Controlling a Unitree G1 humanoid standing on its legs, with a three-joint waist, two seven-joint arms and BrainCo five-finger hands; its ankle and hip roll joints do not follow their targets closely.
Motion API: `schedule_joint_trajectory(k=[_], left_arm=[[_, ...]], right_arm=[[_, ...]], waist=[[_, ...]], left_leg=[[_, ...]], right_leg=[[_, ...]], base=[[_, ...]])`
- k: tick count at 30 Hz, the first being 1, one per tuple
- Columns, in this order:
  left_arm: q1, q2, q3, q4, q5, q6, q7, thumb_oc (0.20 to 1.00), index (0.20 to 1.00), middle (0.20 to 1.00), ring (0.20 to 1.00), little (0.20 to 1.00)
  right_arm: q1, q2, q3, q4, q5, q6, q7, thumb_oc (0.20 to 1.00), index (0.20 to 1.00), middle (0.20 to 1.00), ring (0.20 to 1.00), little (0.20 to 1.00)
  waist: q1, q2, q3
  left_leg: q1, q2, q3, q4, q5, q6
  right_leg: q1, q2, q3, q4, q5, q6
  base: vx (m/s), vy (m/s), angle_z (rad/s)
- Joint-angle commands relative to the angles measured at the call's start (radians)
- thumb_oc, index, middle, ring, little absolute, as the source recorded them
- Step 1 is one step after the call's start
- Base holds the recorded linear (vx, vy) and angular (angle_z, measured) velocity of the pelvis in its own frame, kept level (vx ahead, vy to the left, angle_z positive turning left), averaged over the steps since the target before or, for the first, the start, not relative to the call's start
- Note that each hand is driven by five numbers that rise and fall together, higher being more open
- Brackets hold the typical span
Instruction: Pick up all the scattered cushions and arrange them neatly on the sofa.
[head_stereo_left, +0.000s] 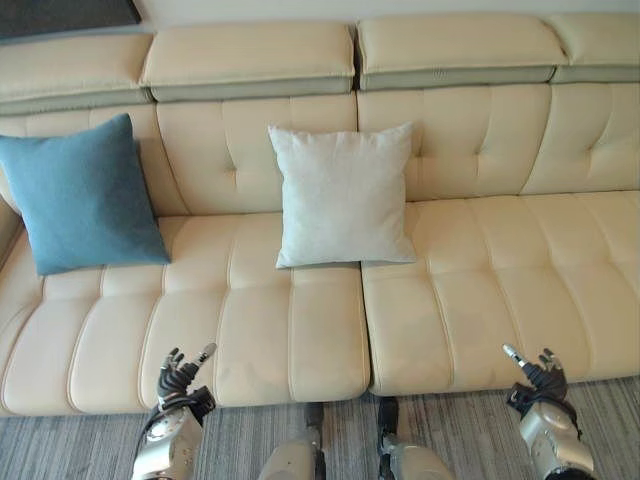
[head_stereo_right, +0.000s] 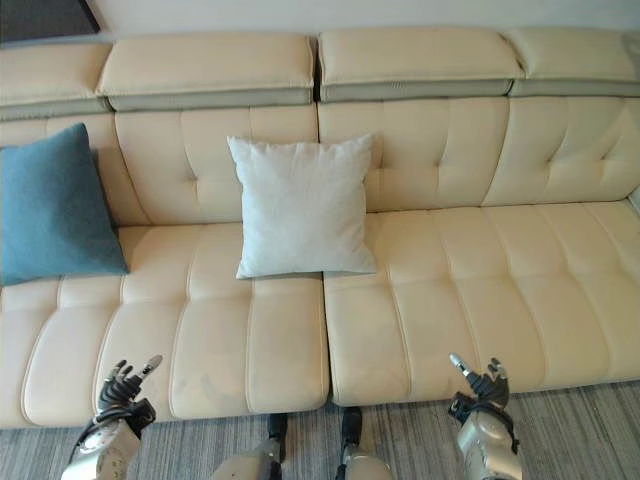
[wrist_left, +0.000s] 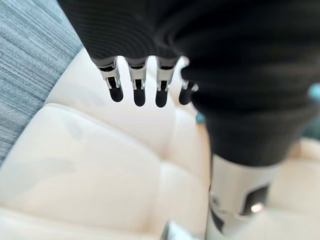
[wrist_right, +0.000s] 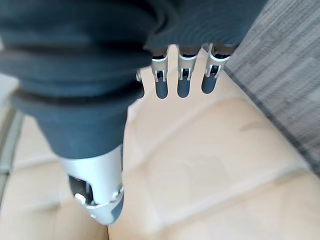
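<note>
While square blue cushion (head_stereo_left: 82, 195) and white cushion (head_stereo_left: 342, 196) lean on tufted sofa (head_stereo_left: 480, 300) | left hand (head_stereo_left: 182, 378), right hand (head_stereo_left: 541, 378): fingers apart, empty.

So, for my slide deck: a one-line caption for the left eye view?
Blue cushion and white cushion propped on the cream leather sofa; both hands empty.

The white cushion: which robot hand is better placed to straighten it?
Probably the left robot hand: the white cushion leans nearer its side. The right robot hand is farther. Both are empty.
</note>
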Motion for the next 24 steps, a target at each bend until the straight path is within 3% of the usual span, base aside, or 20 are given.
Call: schedule_joint_trajectory(k=[1, 4, 6, 7, 9, 10, 11, 13, 16, 17, 18, 19, 21, 24], left_arm=[[-0.043, 0.026, -0.029, 0.013, 0.099, -0.011, -0.017, 1.000, 1.000, 1.000, 1.000, 1.000], [-0.046, 0.018, -0.039, 0.015, 0.097, -0.019, -0.006, 1.000, 1.000, 1.000, 1.000, 1.000], [-0.034, 0.016, -0.050, 0.011, 0.115, -0.018, -0.009, 1.000, 1.000, 1.000, 1.000, 1.000], [-0.034, 0.016, -0.050, 0.011, 0.115, -0.018, -0.009, 1.000, 1.000, 1.000, 1.000, 1.000], [-0.013, 0.018, -0.076, 0.013, 0.146, -0.010, -0.033, 1.000, 1.000, 1.000, 1.000, 1.000], [-0.013, 0.017, -0.076, 0.013, 0.146, -0.010, -0.033, 1.000, 1.000, 1.000, 1.000, 1.000], [-0.001, 0.024, -0.078, 0.025, 0.168, 0.000, -0.037, 1.000, 1.000, 1.000, 1.000, 1.000], [0.007, 0.022, -0.077, 0.025, 0.162, 0.005, -0.038, 1.000, 1.000, 1.000, 1.000, 1.000], [0.009, 0.017, -0.068, 0.045, 0.152, 0.006, -0.029, 1.000, 1.000, 1.000, 1.000, 1.000], [0.008, 0.017, -0.068, 0.045, 0.152, 0.006, -0.029, 1.000, 1.000, 1.000, 1.000, 1.000], [0.002, 0.019, -0.075, 0.046, 0.153, 0.006, -0.029, 1.000, 1.000, 1.000, 1.000, 1.000], [0.002, 0.019, -0.075, 0.046, 0.153, 0.006, -0.029, 1.000, 1.000, 1.000, 1.000, 1.000], [-0.008, 0.019, -0.085, 0.045, 0.162, 0.007, -0.034, 1.000, 1.000, 1.000, 1.000, 1.000], [-0.016, 0.015, -0.097, 0.041, 0.171, 0.008, -0.036, 1.000, 1.000, 1.000, 1.000, 1.000]], right_arm=[[-0.036, 0.013, 0.020, -0.029, 0.004, -0.027, 0.027, 1.000, 1.000, 1.000, 1.000, 1.000], [-0.043, 0.017, 0.064, -0.036, -0.042, -0.023, 0.029, 1.000, 1.000, 1.000, 1.000, 1.000], [-0.041, 0.019, 0.093, -0.032, -0.064, -0.021, 0.041, 1.000, 1.000, 1.000, 1.000, 1.000], [-0.041, 0.019, 0.093, -0.032, -0.064, -0.021, 0.041, 1.000, 1.000, 1.000, 1.000, 1.000], [-0.016, 0.025, 0.111, 0.009, -0.060, -0.018, 0.065, 1.000, 1.000, 1.000, 1.000, 1.000], [-0.016, 0.025, 0.111, 0.009, -0.059, -0.018, 0.065, 1.000, 1.000, 1.000, 1.000, 1.000], [0.002, 0.035, 0.113, 0.025, -0.049, -0.014, 0.074, 1.000, 1.000, 1.000, 1.000, 1.000], [0.010, 0.038, 0.111, 0.019, -0.044, -0.011, 0.076, 1.000, 1.000, 1.000, 1.000, 1.000], [0.004, 0.045, 0.133, 0.026, -0.012, -0.011, 0.076, 1.000, 1.000, 1.000, 1.000, 1.000], [0.003, 0.045, 0.133, 0.026, -0.012, -0.011, 0.077, 1.000, 1.000, 1.000, 1.000, 1.000], [0.004, 0.037, 0.144, 0.016, -0.006, -0.014, 0.074, 1.000, 1.000, 1.000, 1.000, 1.000], [0.004, 0.037, 0.144, 0.016, -0.006, -0.013, 0.074, 1.000, 1.000, 1.000, 1.000, 1.000], [0.006, 0.019, 0.150, 0.003, 0.002, -0.020, 0.073, 1.000, 1.000, 1.000, 1.000, 1.000], [0.002, 0.005, 0.156, 0.013, -0.007, -0.019, 0.072, 1.000, 1.000, 1.000, 1.000, 1.000]], waist=[[-0.007, -0.018, -0.001], [0.001, -0.020, 0.052], [0.004, -0.011, 0.069], [0.004, -0.011, 0.068], [0.004, -0.012, 0.049], [0.004, -0.012, 0.047], [0.013, -0.024, 0.028], [0.019, -0.032, 0.016], [0.047, -0.054, 0.005], [0.047, -0.054, 0.005], [0.045, -0.051, 0.017], [0.044, -0.050, 0.018], [0.032, -0.029, 0.050], [0.024, -0.018, 0.067]], left_leg=[[0.097, -0.048, 0.013, 0.001, -0.170, -0.003], [0.088, -0.037, 0.041, 0.001, -0.152, 0.007], [0.070, -0.022, 0.052, 0.001, -0.136, 0.014], [0.069, -0.022, 0.052, 0.001, -0.136, 0.014], [0.055, -0.022, 0.051, 0.001, -0.134, 0.016], [0.052, -0.021, 0.051, 0.001, -0.133, 0.016], [0.048, -0.026, 0.051, 0.001, -0.135, 0.011], [0.043, -0.029, 0.052, 0.001, -0.131, 0.007], [-0.015, -0.021, 0.060, 0.001, -0.070, -0.012], [-0.016, -0.020, 0.060, 0.001, -0.070, -0.012], [-0.047, -0.006, 0.055, 0.001, -0.016, -0.048], [-0.047, -0.006, 0.053, 0.001, -0.015, -0.049], [-0.064, 0.010, 0.039, 0.001, 0.036, -0.090], [-0.074, 0.017, 0.025, 0.001, 0.051, -0.105]], right_leg=[[0.035, -0.025, -0.023, 0.002, -0.092, 0.093], [-0.008, -0.024, -0.034, 0.074, -0.082, 0.099], [-0.036, -0.022, -0.041, 0.229, -0.170, 0.081], [-0.037, -0.022, -0.041, 0.229, -0.170, 0.081], [-0.014, -0.017, -0.034, 0.386, -0.277, 0.056], [-0.018, -0.017, -0.034, 0.388, -0.276, 0.055], [0.044, -0.022, -0.029, 0.389, -0.301, 0.053], [0.085, -0.016, -0.022, 0.351, -0.295, 0.054], [0.180, 0.019, -0.017, 0.143, -0.313, 0.032], [0.181, 0.020, -0.017, 0.139, -0.310, 0.031], [0.196, 0.060, -0.014, 0.059, -0.302, 0.009], [0.199, 0.061, -0.015, 0.054, -0.299, 0.008], [0.205, 0.091, -0.035, 0.024, -0.291, -0.010], [0.199, 0.094, -0.063, 0.027, -0.283, -0.016]], base=[[-0.20, 0.126, -0.13], [-0.28, 0.088, -0.24], [-0.21, 0.042, -0.40], [-0.11, 0.018, -0.27], [-0.11, -0.016, -0.08], [-0.11, -0.099, -0.08], [-0.05, -0.075, 0.01], [-0.09, -0.145, 0.11], [-0.24, -0.232, -0.10], [-0.36, -0.285, -0.33], [-0.26, -0.212, -0.27], [-0.47, -0.359, 0.01], [-0.34, -0.239, 0.26], [-0.25, -0.129, 0.33]])
